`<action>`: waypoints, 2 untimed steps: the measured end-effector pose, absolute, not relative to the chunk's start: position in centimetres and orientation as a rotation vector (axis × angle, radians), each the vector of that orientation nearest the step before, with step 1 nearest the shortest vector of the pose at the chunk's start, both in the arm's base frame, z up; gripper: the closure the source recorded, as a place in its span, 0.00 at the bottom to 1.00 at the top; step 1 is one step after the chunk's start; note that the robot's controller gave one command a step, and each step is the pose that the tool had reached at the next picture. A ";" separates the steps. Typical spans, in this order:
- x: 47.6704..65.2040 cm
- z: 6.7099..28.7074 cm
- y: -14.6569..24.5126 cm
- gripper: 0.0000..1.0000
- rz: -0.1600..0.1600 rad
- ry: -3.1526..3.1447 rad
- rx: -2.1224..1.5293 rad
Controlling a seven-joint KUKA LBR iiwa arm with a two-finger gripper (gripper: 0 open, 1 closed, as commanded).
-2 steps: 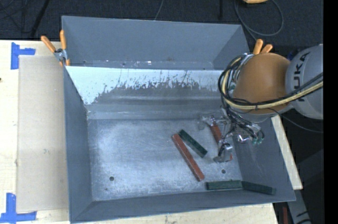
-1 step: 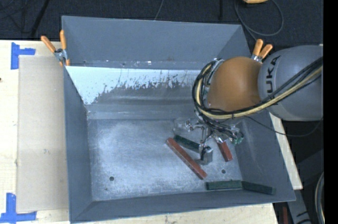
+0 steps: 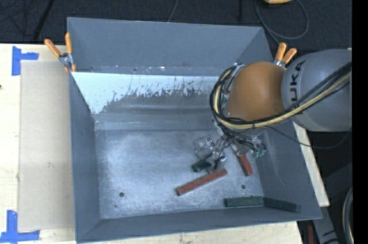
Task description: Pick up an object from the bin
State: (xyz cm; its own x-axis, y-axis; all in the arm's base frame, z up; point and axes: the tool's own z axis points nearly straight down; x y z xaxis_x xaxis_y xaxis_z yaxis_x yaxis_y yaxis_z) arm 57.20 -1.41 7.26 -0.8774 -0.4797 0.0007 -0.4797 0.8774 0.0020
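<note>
My gripper (image 3: 221, 148) hangs low over the right half of the bin floor, below the orange wrist cover. Right under it lies a small dark green thing (image 3: 202, 166) beside a pale grey clump (image 3: 202, 145). A long reddish-brown bar (image 3: 201, 182) lies slanted just in front of them. A shorter reddish-brown piece (image 3: 245, 164) sits to the right of the gripper. I see nothing between the fingers.
A long dark green bar (image 3: 261, 202) lies along the bin's front wall at the right corner. The arm and its looped cables come in over the right rim. The bin's left half is bare speckled floor.
</note>
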 end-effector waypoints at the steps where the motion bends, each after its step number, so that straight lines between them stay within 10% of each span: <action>1: 57.3 19.6 -1.1 1.00 0.003 -3.048 0.799; 2: 58.3 24.1 2.9 1.00 0.000 -2.800 1.441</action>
